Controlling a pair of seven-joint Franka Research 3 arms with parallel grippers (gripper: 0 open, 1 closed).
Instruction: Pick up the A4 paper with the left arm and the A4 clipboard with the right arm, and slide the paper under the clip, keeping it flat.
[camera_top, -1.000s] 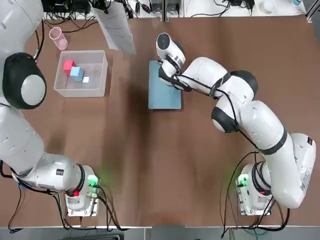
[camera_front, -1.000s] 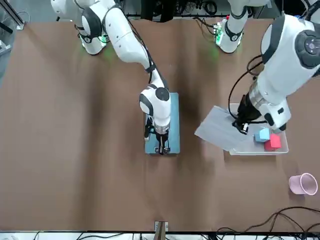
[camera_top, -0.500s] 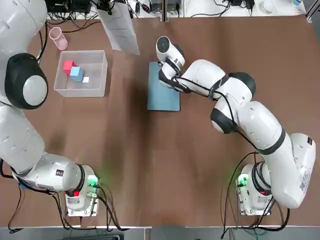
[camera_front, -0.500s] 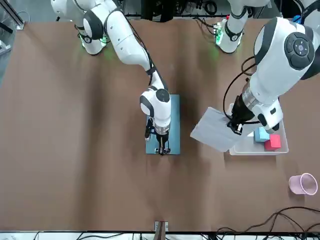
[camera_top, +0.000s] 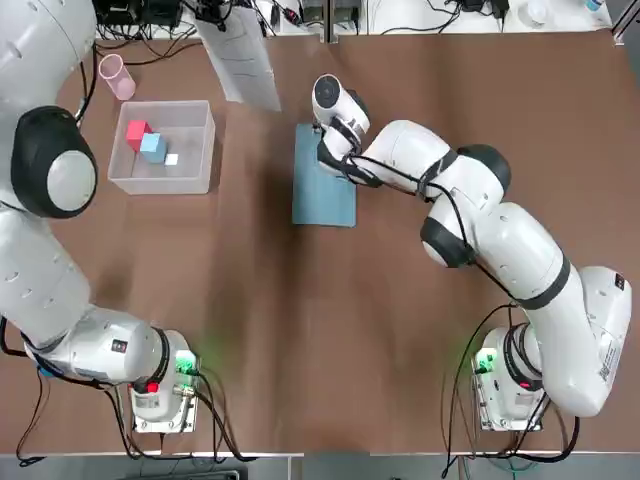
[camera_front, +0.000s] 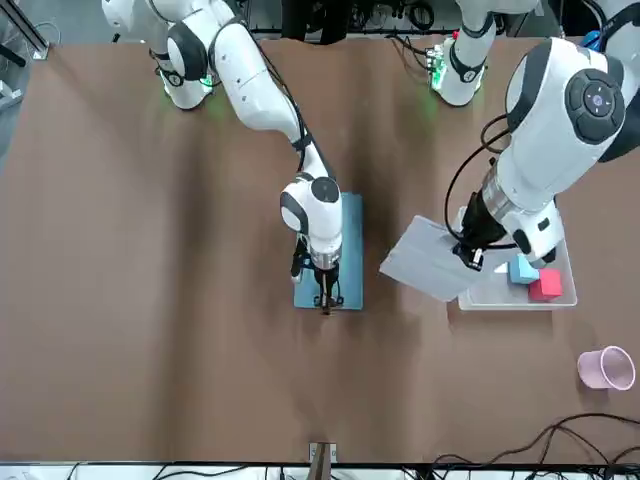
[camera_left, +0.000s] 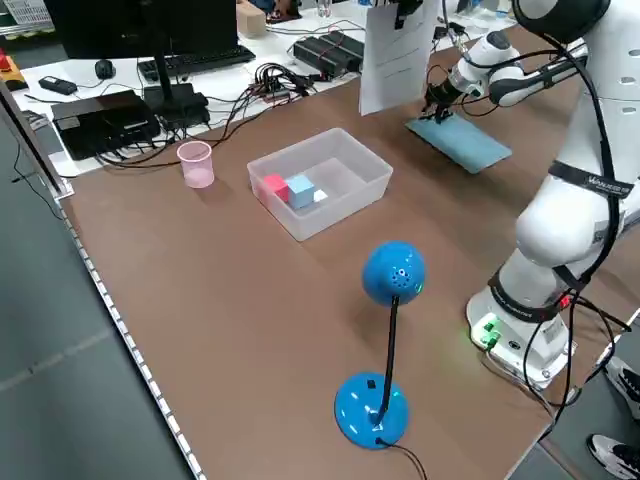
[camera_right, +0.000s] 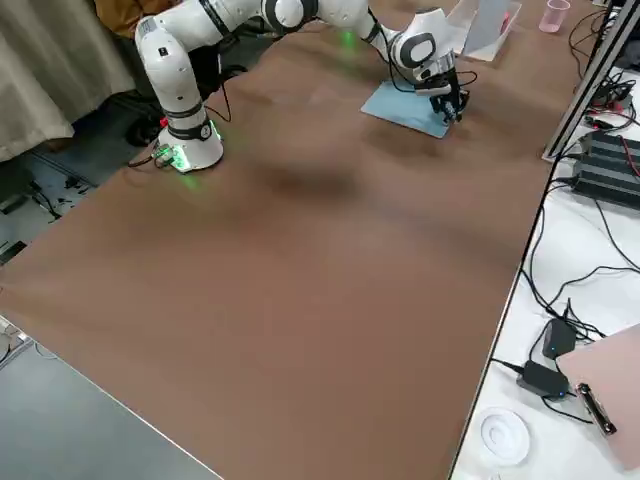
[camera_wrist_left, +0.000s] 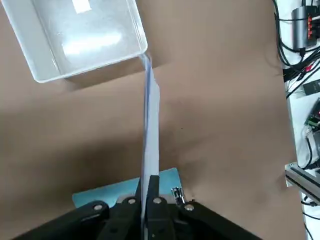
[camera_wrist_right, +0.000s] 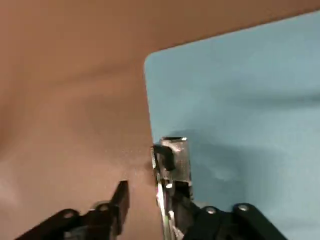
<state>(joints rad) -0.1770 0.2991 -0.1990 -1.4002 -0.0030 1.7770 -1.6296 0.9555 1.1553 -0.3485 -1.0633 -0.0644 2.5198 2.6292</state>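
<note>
The light-blue A4 clipboard (camera_top: 323, 190) lies flat on the brown table. My right gripper (camera_front: 325, 303) is low over its far short edge, at the silvery clip (camera_wrist_right: 174, 150). Its jaws stand apart, open: one finger (camera_wrist_right: 120, 194) is off the board over bare table, the other is at the clip. The white A4 paper (camera_front: 425, 262) hangs tilted above the table between the bin and the clipboard. My left gripper (camera_front: 470, 250) is shut on the paper's edge. In the left wrist view the paper (camera_wrist_left: 150, 120) shows edge-on, with the clipboard (camera_wrist_left: 107, 190) below it.
A clear bin (camera_top: 163, 103) holding a red and a blue cube stands left of the clipboard. A pink cup (camera_top: 115, 77) is at the far left corner. A blue desk lamp (camera_left: 385, 350) stands at the near left. Cables run along the far edge.
My right gripper's jaws have parted at the clip. The clipboard has shifted and turned slightly toward the bin. My left arm brought the paper a little nearer the clipboard.
</note>
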